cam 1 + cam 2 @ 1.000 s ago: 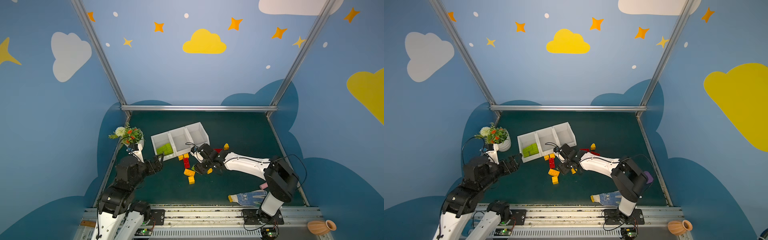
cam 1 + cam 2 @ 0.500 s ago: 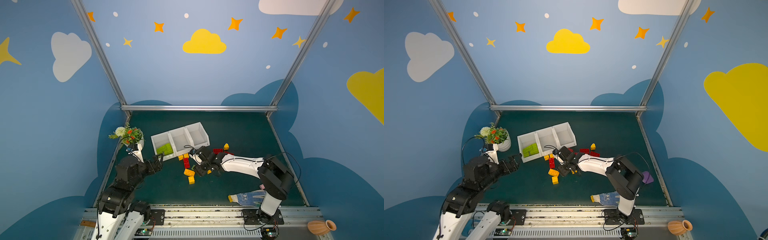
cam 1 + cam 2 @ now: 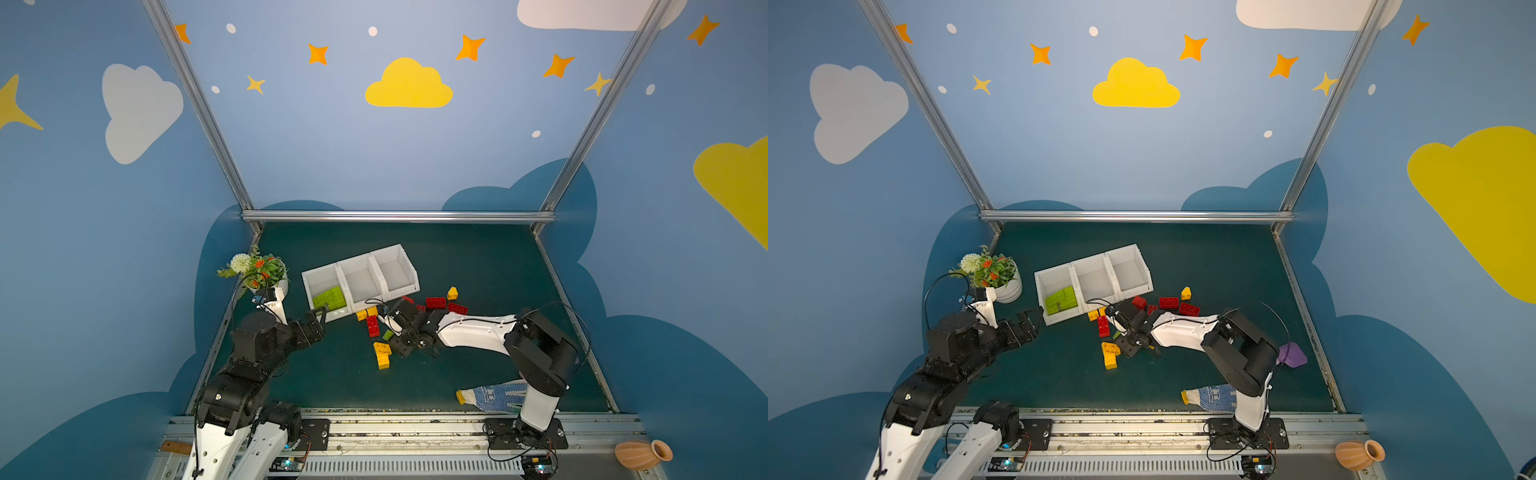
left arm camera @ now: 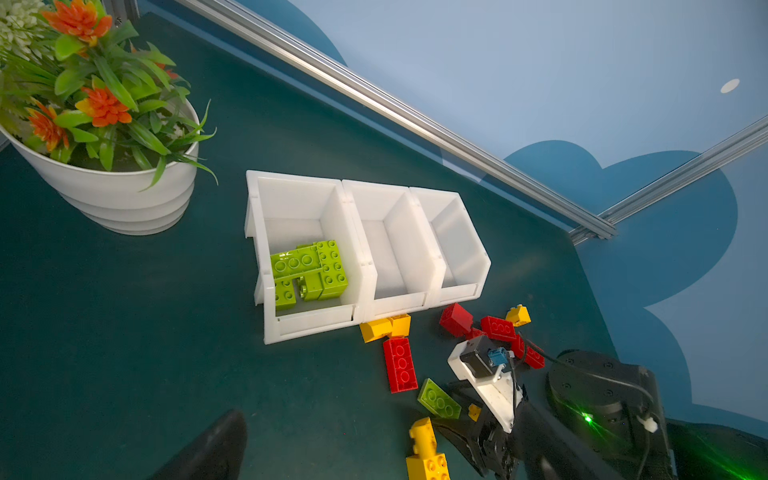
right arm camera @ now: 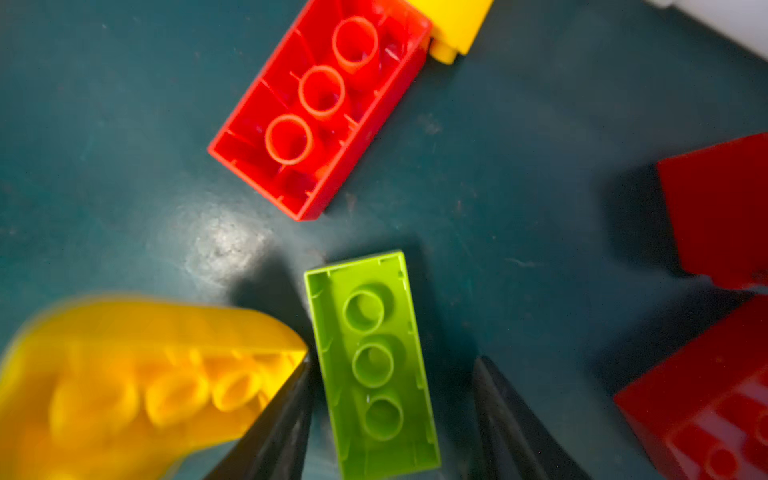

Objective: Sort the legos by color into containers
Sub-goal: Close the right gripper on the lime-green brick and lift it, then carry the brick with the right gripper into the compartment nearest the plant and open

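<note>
My right gripper [image 5: 392, 361] is low over the mat, open, its fingers on either side of a flat lime green lego [image 5: 372, 361] that lies underside up. One finger sits close against the brick; a gap shows at the other. In a top view this green lego [image 3: 387, 335] lies between a long red lego [image 3: 372, 326] and stacked yellow legos [image 3: 382, 355]. More red legos [image 3: 435, 302] and a yellow one [image 3: 452, 293] lie by the containers [image 3: 386, 249]. Green legos [image 3: 330, 297] fill the left bin. My left gripper [image 3: 322, 309] hovers open and empty at that bin's front.
A white pot of flowers [image 3: 270, 282] stands left of the bins. A blue-dotted glove [image 3: 494, 392] lies near the front edge by the right arm's base. A purple object [image 3: 1291, 355] sits at the right edge. A terracotta vase [image 3: 642, 453] lies off the mat.
My right gripper has moved down over the green lego, and its jaws have narrowed around it. The left arm has not moved.
</note>
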Controlling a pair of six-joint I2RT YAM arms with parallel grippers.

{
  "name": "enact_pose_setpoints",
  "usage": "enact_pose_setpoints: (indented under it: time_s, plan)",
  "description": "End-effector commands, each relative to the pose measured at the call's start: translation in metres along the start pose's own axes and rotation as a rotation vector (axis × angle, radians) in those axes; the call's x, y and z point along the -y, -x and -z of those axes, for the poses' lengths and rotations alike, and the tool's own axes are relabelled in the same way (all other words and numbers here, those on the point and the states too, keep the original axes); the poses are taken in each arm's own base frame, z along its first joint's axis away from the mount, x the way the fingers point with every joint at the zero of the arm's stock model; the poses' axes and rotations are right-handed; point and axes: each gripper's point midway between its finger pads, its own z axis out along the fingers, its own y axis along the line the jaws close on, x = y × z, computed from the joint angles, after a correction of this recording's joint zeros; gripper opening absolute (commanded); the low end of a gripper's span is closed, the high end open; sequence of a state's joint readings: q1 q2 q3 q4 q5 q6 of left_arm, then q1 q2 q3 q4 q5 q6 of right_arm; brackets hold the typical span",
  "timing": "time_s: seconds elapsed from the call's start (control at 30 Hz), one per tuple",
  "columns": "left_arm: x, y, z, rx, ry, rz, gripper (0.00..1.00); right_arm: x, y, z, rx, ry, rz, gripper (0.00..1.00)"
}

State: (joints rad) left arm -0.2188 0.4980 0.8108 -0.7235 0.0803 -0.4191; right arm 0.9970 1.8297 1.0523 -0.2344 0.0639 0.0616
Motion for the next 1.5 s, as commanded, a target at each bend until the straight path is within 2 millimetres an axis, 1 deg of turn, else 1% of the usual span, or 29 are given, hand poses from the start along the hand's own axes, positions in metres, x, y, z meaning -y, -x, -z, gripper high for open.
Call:
enact_pose_setpoints:
  time_s: [0.0, 0.23, 0.3, 0.37, 0.53, 0.6, 0.7, 0.8, 0.87, 0.97, 1.17, 1.33, 1.47]
  plan:
    - [-0.004, -0.002, -0.002, -0.013, 0.022, -0.012, 1.00, -0.001, -0.017, -0.012, -0.061, -0.006, 0.013, 0.55]
    - [-0.004, -0.003, -0.003, -0.017, 0.024, -0.010, 1.00, -0.002, -0.015, -0.010, -0.053, -0.002, 0.013, 0.39]
    - [-0.005, -0.002, -0.003, -0.016, 0.025, -0.010, 1.00, -0.002, -0.013, -0.008, -0.049, -0.005, 0.013, 0.32]
    - [-0.006, -0.002, -0.003, -0.015, 0.029, -0.008, 1.00, -0.001, -0.011, -0.006, -0.047, -0.006, 0.013, 0.27]
    - [-0.006, -0.001, -0.003, -0.011, 0.032, -0.009, 1.00, -0.003, 0.001, 0.005, -0.026, 0.002, 0.019, 0.23]
    - [-0.006, -0.001, -0.002, -0.008, 0.031, -0.008, 1.00, -0.004, 0.010, 0.013, -0.005, 0.009, 0.018, 0.22]
    - [-0.009, 0.003, 0.003, 0.018, 0.046, -0.008, 1.00, -0.009, 0.027, 0.027, 0.039, 0.037, 0.016, 0.22]
    - [-0.014, 0.009, 0.011, 0.065, 0.069, -0.003, 1.00, -0.015, 0.052, 0.043, 0.092, 0.067, 0.019, 0.22]
    - [-0.017, 0.013, 0.016, 0.098, 0.085, 0.002, 1.00, -0.018, 0.070, 0.050, 0.120, 0.083, 0.024, 0.22]
    - [-0.021, 0.017, 0.023, 0.135, 0.102, 0.009, 1.00, -0.023, 0.094, 0.055, 0.147, 0.108, 0.036, 0.22]
    - [-0.033, 0.024, 0.032, 0.188, 0.161, 0.039, 1.00, -0.036, 0.139, 0.054, 0.205, 0.179, 0.044, 0.22]
    - [-0.042, 0.027, 0.037, 0.211, 0.214, 0.075, 1.00, -0.044, 0.181, 0.053, 0.271, 0.221, 0.032, 0.22]
    - [-0.050, 0.029, 0.040, 0.231, 0.259, 0.096, 1.00, -0.047, 0.209, 0.042, 0.317, 0.234, 0.019, 0.24]
